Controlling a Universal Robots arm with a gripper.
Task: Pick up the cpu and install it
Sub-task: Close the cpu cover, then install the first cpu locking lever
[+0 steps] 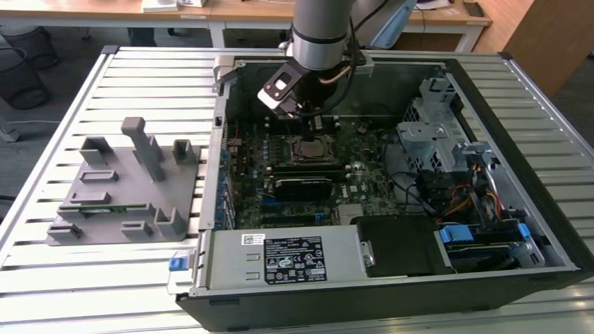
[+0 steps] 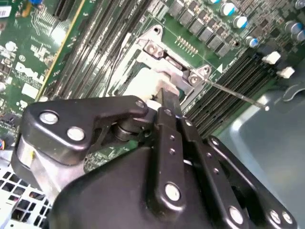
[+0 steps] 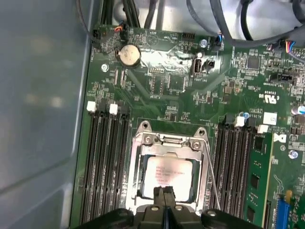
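Observation:
The cpu [image 3: 167,172], a small square chip with a shiny pale top, lies flat inside the metal-framed socket [image 3: 142,143] on the green motherboard [image 3: 176,86]. It also shows as a bright patch [image 2: 139,80] in the second wrist view and as a small square [image 1: 309,148] in the exterior view. My gripper [image 3: 164,192] hangs just over the cpu's near edge, its two black fingers pressed together with no gap. Whether the tips touch the chip cannot be told. In the exterior view the gripper [image 1: 310,124] is inside the open computer case, above the socket.
A thin wire lever [image 3: 210,168] runs beside the socket. Black memory slots [image 3: 102,157] flank it on both sides. A grey holder block [image 1: 125,188] with upright posts and a green memory stick [image 1: 107,207] stands on the slatted table at the exterior view's left. Drive cages and cables [image 1: 446,139] fill the case's other side.

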